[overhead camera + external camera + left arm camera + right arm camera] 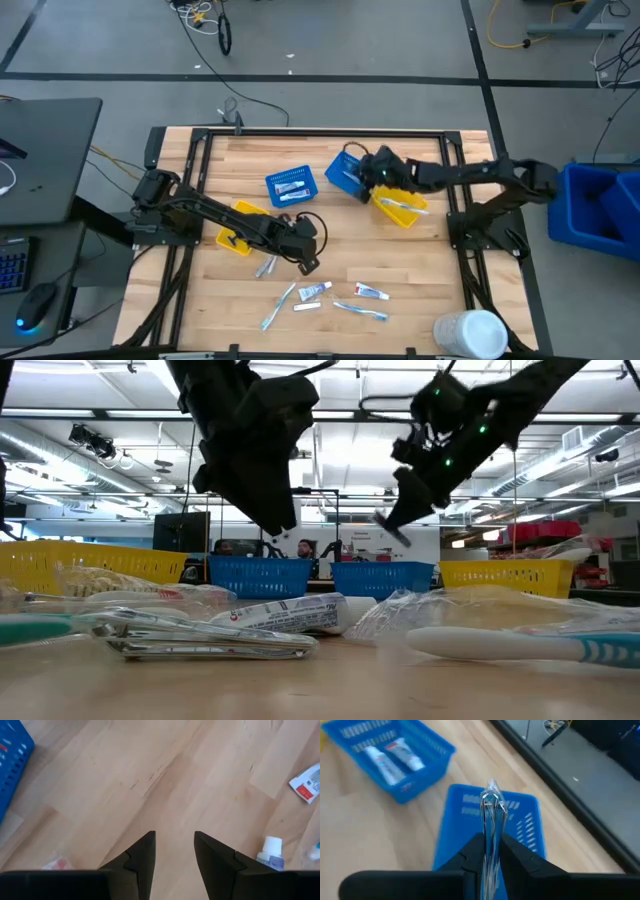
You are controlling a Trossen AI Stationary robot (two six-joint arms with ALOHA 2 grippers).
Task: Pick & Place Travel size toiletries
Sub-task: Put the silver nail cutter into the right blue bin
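Several small toiletries lie flat on the table's near part: white tubes (pixel 313 290) (pixel 372 291) and slim toothbrushes (pixel 283 300) (pixel 360 310), plus a wrapped item (pixel 265 265). My left gripper (pixel 308 262) (pixel 174 842) hovers open above bare wood beside them, with a white-capped tube (pixel 271 854) near one finger. My right gripper (pixel 358 175) (pixel 492 842) is shut on a slim clear-wrapped item (pixel 492 807) above a blue basket (pixel 525 820). A second blue basket (pixel 292 187) holds two tubes (pixel 395 755). My right gripper pinches the slim clear-wrapped item between its two fingers. The item's free end (pixel 492 790) sticks out forward past the fingertips, along the fingers. It is lifted clear, above the blue basket, as the low view shows (pixel 390 528).
Two yellow baskets stand on the table, one on the left (pixel 240 225), one under the right arm holding a toothbrush (pixel 400 205). A large white cylinder (pixel 470 333) stands at the near right corner. Bare wood lies between the baskets and the loose items.
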